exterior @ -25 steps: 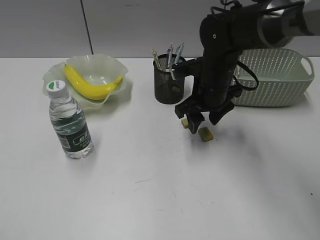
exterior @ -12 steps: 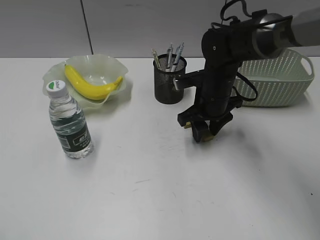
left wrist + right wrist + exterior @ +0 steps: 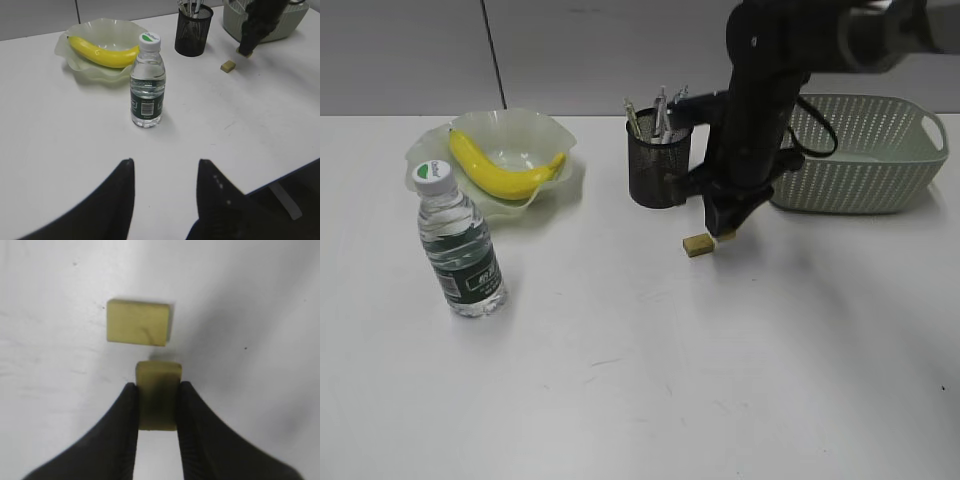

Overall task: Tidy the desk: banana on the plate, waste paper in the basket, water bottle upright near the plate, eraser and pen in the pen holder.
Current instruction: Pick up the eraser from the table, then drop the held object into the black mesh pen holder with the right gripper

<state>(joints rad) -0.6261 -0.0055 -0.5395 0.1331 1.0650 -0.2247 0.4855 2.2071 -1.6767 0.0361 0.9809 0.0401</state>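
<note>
left gripper (image 3: 162, 200): jaws apart, holding nothing, high over the desk (image 3: 620, 400)
water bottle (image 3: 458, 244): 1, upright, just in front of the plate
erasers: 2; held eraser (image 3: 158, 394) clamped in right gripper (image 3: 157, 401); loose eraser (image 3: 697, 244) lies on the desk
plate (image 3: 525, 125): 1, holds 1 banana (image 3: 500, 168)
pen holder (image 3: 657, 170): 1, holds several pens (image 3: 660, 108)
basket (image 3: 865, 155): 1, contents hidden

White desk (image 3: 620, 400) (bottle (image 3: 458, 247), plate (image 3: 550, 135), pen holder (image 3: 657, 172), basket (image 3: 860, 175), one eraser (image 3: 698, 245))
</note>
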